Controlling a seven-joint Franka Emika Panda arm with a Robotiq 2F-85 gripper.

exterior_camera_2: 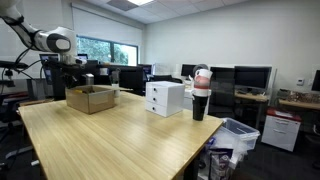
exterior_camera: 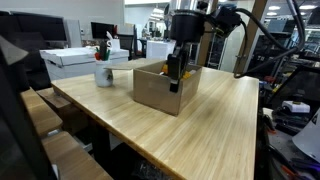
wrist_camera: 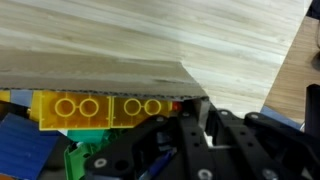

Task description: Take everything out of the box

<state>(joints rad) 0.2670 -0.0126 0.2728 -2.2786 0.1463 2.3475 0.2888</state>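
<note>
Cardboard box (exterior_camera: 157,93), plain brown and open at the top, stands on the wooden desk (exterior_camera: 205,135), set in from its edges in both exterior views. The arm (exterior_camera: 190,20) reaches down from above, and the tool (exterior_camera: 175,74) is lowered past the rim into the box, near the wall nearest the first exterior camera.

Contents, wrist view: a long yellow block (wrist_camera: 100,108) with round studs lies against the inner wall of the box. A green piece (wrist_camera: 80,155) sits just below it, and a blue piece (wrist_camera: 22,145) lies to one side, touching or nearly touching the yellow block. A small orange-red spot shows at the end of the yellow block nearest the tool; what it belongs to cannot be told. All pieces seen are inside the box.

Tool state: its dark body fills the lower part of the wrist view, just beside the end of the yellow block. The fingertips are not clearly shown, but the jaws stand only slightly open, most likely stopped by something between them. The exterior views are too small to settle what it is.

Other items on the desk: a cup (exterior_camera: 103,75) holding pens, apart from the box, and white boxes (exterior_camera_2: 165,97) further along, well apart from it.
</note>
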